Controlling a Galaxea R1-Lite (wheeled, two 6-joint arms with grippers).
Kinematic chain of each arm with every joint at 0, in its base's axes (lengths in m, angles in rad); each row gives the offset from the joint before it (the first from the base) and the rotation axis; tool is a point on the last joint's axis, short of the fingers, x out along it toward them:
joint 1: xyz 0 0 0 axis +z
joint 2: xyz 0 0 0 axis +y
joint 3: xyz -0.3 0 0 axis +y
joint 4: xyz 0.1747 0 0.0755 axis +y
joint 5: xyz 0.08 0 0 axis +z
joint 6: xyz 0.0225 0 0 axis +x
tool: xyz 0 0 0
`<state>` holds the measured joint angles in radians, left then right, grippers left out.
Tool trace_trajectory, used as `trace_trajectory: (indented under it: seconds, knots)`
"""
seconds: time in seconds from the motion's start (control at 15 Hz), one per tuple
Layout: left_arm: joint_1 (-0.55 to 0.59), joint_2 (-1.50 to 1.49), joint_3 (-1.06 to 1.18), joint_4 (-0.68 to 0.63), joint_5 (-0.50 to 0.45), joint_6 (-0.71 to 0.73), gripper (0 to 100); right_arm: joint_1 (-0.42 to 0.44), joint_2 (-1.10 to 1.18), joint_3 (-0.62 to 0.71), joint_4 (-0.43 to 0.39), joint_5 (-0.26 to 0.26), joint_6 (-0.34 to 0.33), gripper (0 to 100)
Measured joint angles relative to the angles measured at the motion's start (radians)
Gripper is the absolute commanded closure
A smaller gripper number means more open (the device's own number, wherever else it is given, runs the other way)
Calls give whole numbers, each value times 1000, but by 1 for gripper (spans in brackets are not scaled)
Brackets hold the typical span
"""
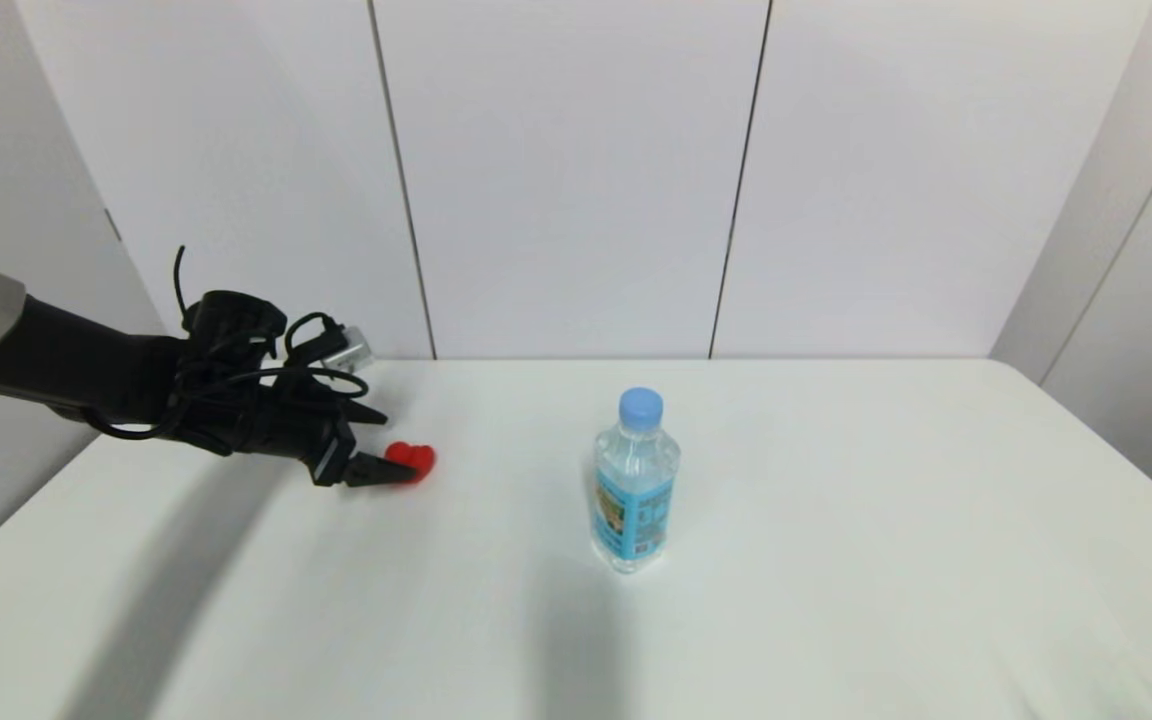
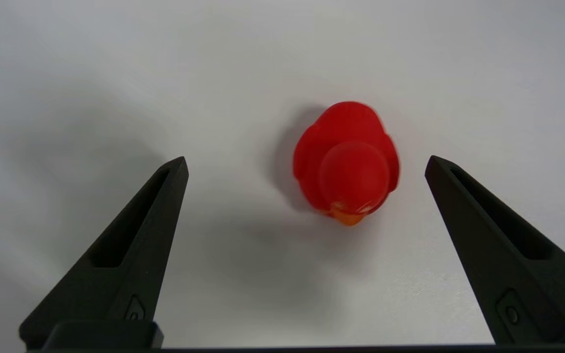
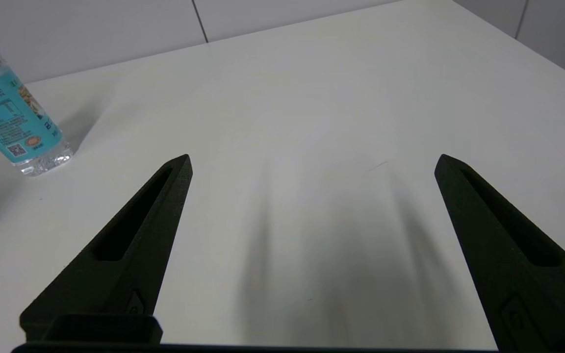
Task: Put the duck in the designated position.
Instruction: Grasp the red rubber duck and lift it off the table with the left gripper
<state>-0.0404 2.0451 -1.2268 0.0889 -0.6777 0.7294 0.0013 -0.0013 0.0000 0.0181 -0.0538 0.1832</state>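
**Lining up the grasp on the duck**

The white table (image 1: 836,560) carries only two things, and the taller is the water bottle (image 1: 635,482), standing upright near the middle, well apart from the work. The left arm reaches in from the robot's left, and the left gripper (image 2: 307,164) hangs over the table's left part with its fingers spread wide and holding nothing. The right gripper (image 3: 312,162), out of the head view, is also spread wide over bare table (idle, by the look of it).

The duck (image 2: 346,162) sits upright on the table between the two left fingertips, touching neither, its orange beak pointing back toward the wrist. It lies nearer one finger than the other.

To do this step well, the gripper should probably shift sideways until the duck is centred, then descend so the tips flank the body's widest part, and close gently: a glossy, rounded toy may squirt out under an off-centre squeeze.
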Motion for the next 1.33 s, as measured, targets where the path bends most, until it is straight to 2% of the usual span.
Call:
trace_trajectory:
  seconds: [0.4,0.47,1.0,1.33]
  knots:
    - [-11,12,-2,2,-16,0,0,0,0,0,0,0,0,0]
    - [-11,13,-2,2,-16,0,100,0,0,0,0,0,0,0]
    - [-11,12,-6,5,-32,1,100,0,0,0,0,1,0,0]
    - [-11,8,-6,59,-44,9,100,0,0,0,0,1,0,0]
